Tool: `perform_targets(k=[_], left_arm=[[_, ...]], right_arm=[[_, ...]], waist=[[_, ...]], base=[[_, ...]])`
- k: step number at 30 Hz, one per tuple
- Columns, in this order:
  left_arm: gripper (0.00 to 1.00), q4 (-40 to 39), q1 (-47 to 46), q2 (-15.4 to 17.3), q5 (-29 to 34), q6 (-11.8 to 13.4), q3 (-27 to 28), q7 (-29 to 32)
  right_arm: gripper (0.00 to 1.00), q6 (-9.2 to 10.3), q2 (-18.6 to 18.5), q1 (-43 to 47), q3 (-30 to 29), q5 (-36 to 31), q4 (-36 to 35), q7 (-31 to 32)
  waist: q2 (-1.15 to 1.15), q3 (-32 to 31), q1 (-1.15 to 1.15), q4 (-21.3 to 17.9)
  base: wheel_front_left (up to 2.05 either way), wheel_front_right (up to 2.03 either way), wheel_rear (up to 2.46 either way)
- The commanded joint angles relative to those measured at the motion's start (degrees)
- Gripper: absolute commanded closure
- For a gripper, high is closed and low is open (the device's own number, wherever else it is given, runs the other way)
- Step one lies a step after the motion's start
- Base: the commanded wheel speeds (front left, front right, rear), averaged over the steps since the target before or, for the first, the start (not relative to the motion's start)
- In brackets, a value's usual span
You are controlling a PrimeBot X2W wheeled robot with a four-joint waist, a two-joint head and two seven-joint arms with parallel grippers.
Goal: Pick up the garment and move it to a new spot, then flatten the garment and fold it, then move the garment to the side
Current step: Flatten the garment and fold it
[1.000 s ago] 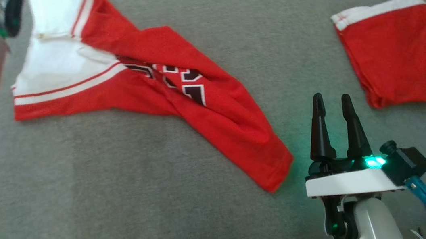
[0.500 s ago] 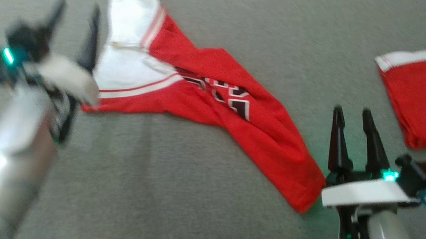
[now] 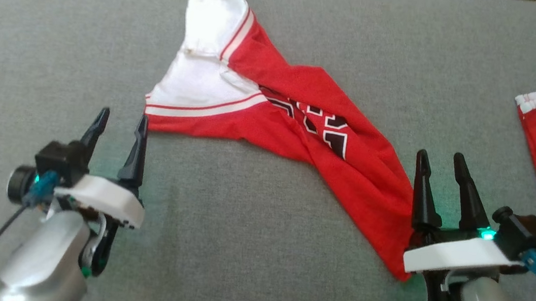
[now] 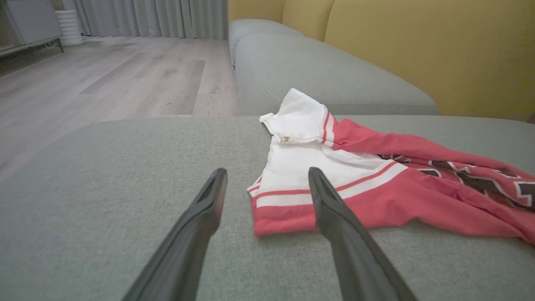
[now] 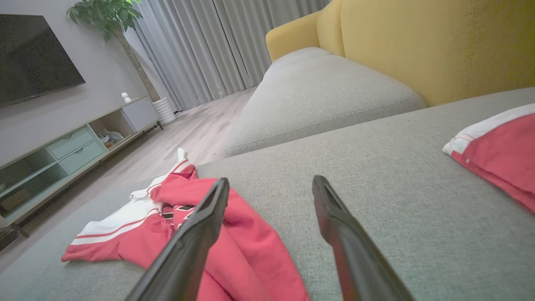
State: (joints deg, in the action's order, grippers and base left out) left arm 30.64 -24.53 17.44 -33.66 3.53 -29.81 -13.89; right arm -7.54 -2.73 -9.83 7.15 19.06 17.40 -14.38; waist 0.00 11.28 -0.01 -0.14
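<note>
Left claw [image 3: 122, 117] hangs released, fingers apart, just beside the white-banded end of the twisted red-and-white jersey garment [image 3: 281, 126] (black lettering midway along it), which lies on the grey fabric sofa cushion [image 3: 235, 249]. Right claw [image 3: 440, 157], equally released, hovers at its red end.

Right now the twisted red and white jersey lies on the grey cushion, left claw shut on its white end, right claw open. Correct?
No: the left claw is open too, holding nothing, as the left wrist view shows. The jersey does lie twisted on the grey cushion, right claw open.
</note>
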Motion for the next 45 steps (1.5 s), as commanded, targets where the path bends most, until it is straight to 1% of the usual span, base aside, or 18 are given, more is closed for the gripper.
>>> perform_targets(k=[1,7,11,14,18,21,22,23,24,25,28,32,38,42,45], left_arm=[[0.0,-1.8,-3.6,2.3,0.7,0.1,1.6,0.5],[0.0,0.3,-9.8,3.9,1.6,-0.9,0.4,6.0],[0.0,4.7,-15.2,5.1,2.0,-1.6,0.5,9.2],[0.0,9.3,-18.7,5.9,2.9,-1.3,-0.1,11.9],[0.0,14.5,-21.7,5.8,3.0,-1.7,-0.4,13.2],[0.0,16.8,-22.6,5.3,2.9,-2.9,-0.9,12.9],[0.05,17.5,-22.7,5.0,2.8,-3.5,-1.0,12.7],[0.57,18.2,-22.8,4.8,2.7,-4.1,-1.3,12.5],[1.0,18.7,-22.8,4.5,2.6,-4.7,-1.5,12.0],[1.0,18.7,-22.8,4.5,2.6,-4.7,-1.5,12.0],[1.0,20.2,-22.4,3.2,2.4,-6.1,-2.3,11.1],[1.0,21.4,-22.6,2.0,2.5,-7.2,-3.1,9.9],[1.0,21.2,-22.7,1.4,3.2,-6.4,-3.0,2.9],[1.0,18.9,-21.6,1.3,3.9,-6.5,-3.3,0.2],[1.0,13.8,-18.9,2.0,5.6,-7.1,-4.3,-0.8]], right_arm=[[0.0,0.05,-0.1,-1.5,1.4,-0.5,-2.1,-0.6],[0.0,0.05,-0.1,-2.9,1.4,-0.5,-3.0,-0.6],[0.0,0.05,-0.1,-3.7,1.3,-0.2,-3.7,-0.6],[0.0,0.05,-0.1,-4.0,1.4,-0.1,-4.0,-0.6],[0.0,0.05,-0.1,-4.1,1.4,0.1,-4.3,-0.6],[0.0,0.05,-0.1,-4.0,1.3,0.1,-4.3,-0.6],[0.0,0.05,-0.1,-4.0,1.2,0.1,-4.3,-0.6],[0.0,0.05,-0.1,-4.0,1.2,0.1,-4.1,-0.6],[0.0,0.05,-0.1,-4.0,1.2,0.0,-4.0,-0.6],[0.0,0.05,-0.1,-4.0,1.2,0.0,-4.0,-0.6],[0.0,0.05,-0.1,-3.8,1.2,0.0,-3.7,-0.6],[0.0,0.05,-0.1,-4.0,1.5,-0.2,-3.8,-0.6],[0.0,0.05,-0.1,-3.6,1.5,-0.1,-3.2,-0.6],[0.0,0.05,-0.1,-3.0,1.3,-0.6,-2.6,-0.6],[0.0,0.05,-0.1,-2.4,1.2,-0.9,-2.0,-0.6]], waist=[[0.0,1.4,0.01,-0.9],[0.0,6.4,0.01,-4.2],[0.0,9.8,0.01,-6.5],[0.0,11.4,0.01,-7.8],[0.0,12.4,0.01,-8.9],[0.0,12.4,0.01,-9.3],[0.0,12.3,0.01,-9.3],[0.0,12.2,0.01,-9.3],[0.0,11.9,0.01,-9.3],[0.0,11.9,0.01,-9.3],[0.0,11.0,0.01,-9.1],[0.0,10.7,0.01,-8.5],[0.0,8.4,0.01,-7.2],[0.0,5.5,0.01,-5.2],[0.0,2.4,0.01,-2.9]], base=[[0.0,0.0,0.0],[0.0,0.0,0.0],[0.0,0.0,0.0],[0.0,0.0,0.0],[0.0,0.0,0.0],[0.0,0.0,0.0],[0.0,0.0,0.0],[0.0,0.0,0.0],[0.0,0.0,0.0],[0.0,0.0,0.0],[0.0,0.0,0.0],[0.0,0.0,0.0],[0.0,0.0,0.0],[0.0,0.0,0.0],[0.0,0.0,0.0]])
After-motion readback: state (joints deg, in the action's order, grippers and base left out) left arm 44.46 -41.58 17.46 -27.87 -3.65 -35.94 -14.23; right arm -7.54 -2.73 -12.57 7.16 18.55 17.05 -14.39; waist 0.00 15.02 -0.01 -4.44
